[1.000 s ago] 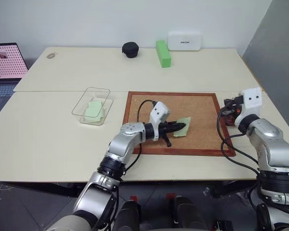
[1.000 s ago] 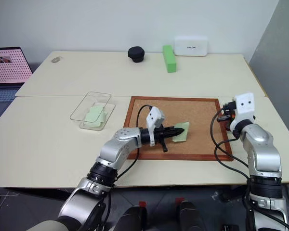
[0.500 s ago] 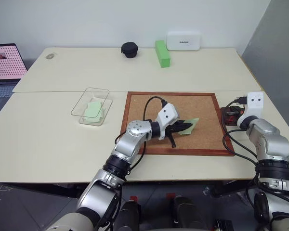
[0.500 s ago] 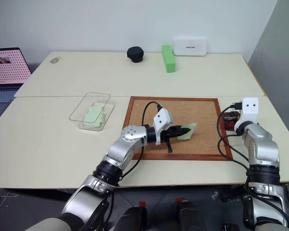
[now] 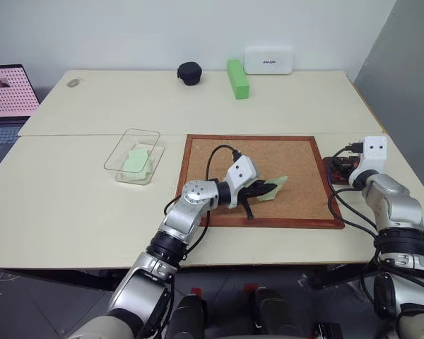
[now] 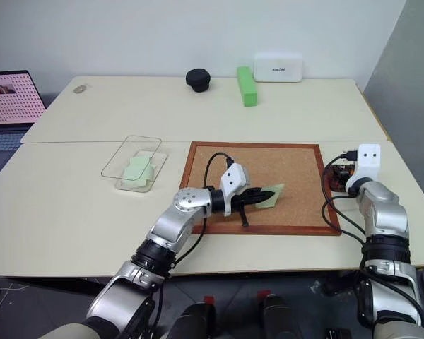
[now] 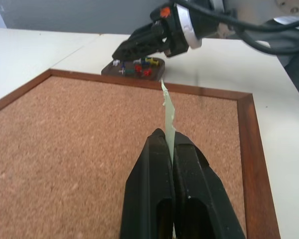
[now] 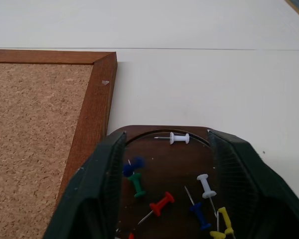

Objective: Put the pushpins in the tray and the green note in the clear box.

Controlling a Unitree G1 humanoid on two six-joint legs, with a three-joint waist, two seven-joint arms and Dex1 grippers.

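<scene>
Left fingers (image 7: 168, 149) pinch the thin green note (image 5: 274, 189) over the grainy corkboard (image 5: 297, 162); right fingers (image 8: 164, 169) spread wide above the rounded brown tray (image 8: 162, 172) of plastic pushpins (image 8: 159, 204).

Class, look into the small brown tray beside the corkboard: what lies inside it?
In the tray lie loose pushpins: white, blue, green, red and yellow. The right claw hangs open over it, its fingers covering the tray's sides and near edge.
</scene>
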